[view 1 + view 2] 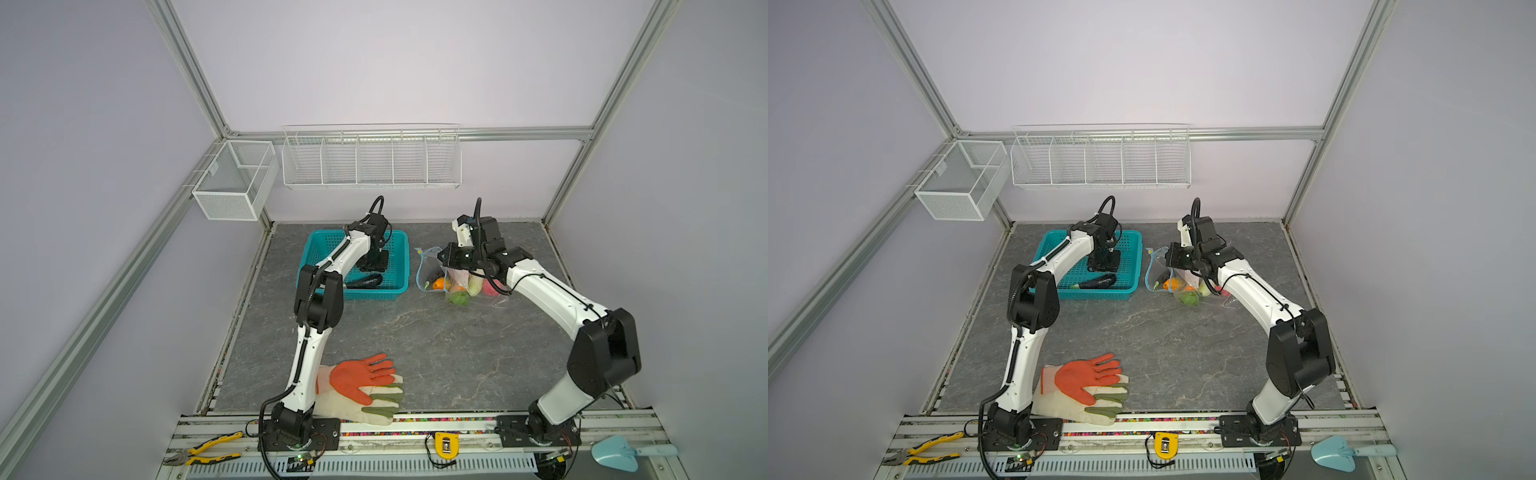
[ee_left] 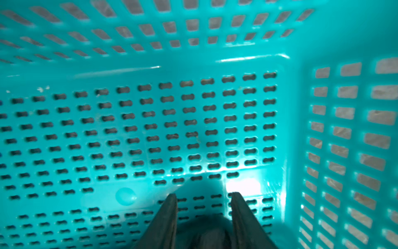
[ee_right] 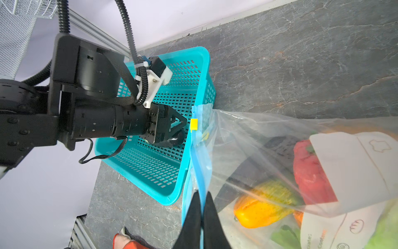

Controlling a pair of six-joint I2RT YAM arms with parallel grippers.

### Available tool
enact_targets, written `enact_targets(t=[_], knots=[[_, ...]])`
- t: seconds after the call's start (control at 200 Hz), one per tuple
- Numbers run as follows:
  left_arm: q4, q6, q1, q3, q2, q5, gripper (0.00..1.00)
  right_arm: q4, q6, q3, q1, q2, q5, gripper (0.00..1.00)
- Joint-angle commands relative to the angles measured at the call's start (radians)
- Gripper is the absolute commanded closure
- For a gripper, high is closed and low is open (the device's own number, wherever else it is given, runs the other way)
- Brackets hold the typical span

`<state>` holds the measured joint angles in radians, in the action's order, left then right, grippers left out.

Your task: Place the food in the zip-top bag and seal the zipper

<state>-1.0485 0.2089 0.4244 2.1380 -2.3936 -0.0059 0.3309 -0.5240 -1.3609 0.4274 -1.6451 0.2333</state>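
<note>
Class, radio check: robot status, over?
Left claw behind eggplant in basket, not gripping it. Right claw shut on zipper, bag open. Nothing blocking.

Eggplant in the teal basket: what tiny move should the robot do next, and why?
Probably move the left gripper frontward over the eggplant: it seems to lie in front of the parted jaws, ungripped, while the right gripper pinches the zipper.

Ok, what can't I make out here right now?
- Eggplant by the left hand: in the left wrist view the dark shape between its fingers is blurred and cut by the frame edge; both top views show the eggplant in front of the hand.
- Food in the zip-top bag: partly hidden by the right arm in both top views, by the white label in the right wrist view.
</note>
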Motion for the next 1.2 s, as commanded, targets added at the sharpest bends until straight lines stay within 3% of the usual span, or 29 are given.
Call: enact_targets(t=[0.0,0.1,0.175,0.39,0.53,0.63,1.06,1.2], knots=[[-0.026,0.015,-0.022,0.035,0.003,0.009,0.55,-0.023,-0.01,0.022,-0.005,0.029,0.014,0.93],[-0.042,-0.007,-0.022,0.031,0.004,0.017,0.31,-0.023,-0.01,0.023,-0.005,0.03,0.012,0.93],[-0.057,-0.036,-0.022,0.021,0.002,0.033,0.21,-0.024,-0.01,0.022,-0.005,0.026,0.013,0.93],[-0.051,-0.078,-0.018,-0.041,0.022,0.036,0.05,-0.029,-0.013,0.02,-0.003,0.019,0.02,0.93],[-0.065,-0.117,-0.007,-0.053,0.015,-0.008,0.03,-0.029,-0.013,0.019,-0.001,0.021,0.02,0.93],[-0.069,-0.119,-0.007,-0.071,0.011,-0.045,0.07,-0.03,-0.013,0.02,-0.002,0.021,0.019,0.93],[-0.063,-0.095,-0.008,-0.099,0.045,-0.115,0.54,-0.029,-0.011,0.026,-0.002,0.029,0.018,0.93],[-0.064,-0.078,-0.019,-0.068,0.041,-0.124,0.59,-0.03,-0.011,0.027,-0.001,0.031,0.018,0.93]])
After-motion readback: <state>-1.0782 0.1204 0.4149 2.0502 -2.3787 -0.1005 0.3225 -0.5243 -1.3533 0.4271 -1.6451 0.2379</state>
